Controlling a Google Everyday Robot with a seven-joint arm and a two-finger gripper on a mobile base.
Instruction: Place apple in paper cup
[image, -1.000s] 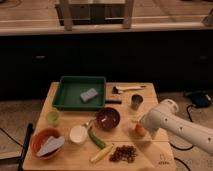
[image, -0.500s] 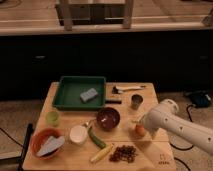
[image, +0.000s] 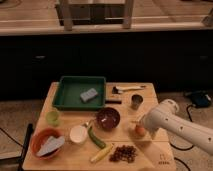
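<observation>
One gripper, at the tip of the white arm that reaches in from 3 o'clock, sits low over the wooden table, its jaws spread wide and holding nothing. The apple rests on the table at the gripper's 7 o'clock, touching it or just beside it, which looks like the approach for a grasp rather than a lift. The white paper cup, judged to be the target, stands upright well apart at the apple's 9 o'clock, its mouth up and ready to receive the fruit. Between them lie the maroon bowl and a green vegetable, so the carry will probably need to pass over or around these. Grapes lie at the apple's 7 o'clock, and a small metal cup stands at its 12 o'clock. The arm's bulk hides the finger shapes and part of the apple's right side, so it cannot be told whether they straddle the fruit. The arm's far end is cut off at the frame's right edge.
</observation>
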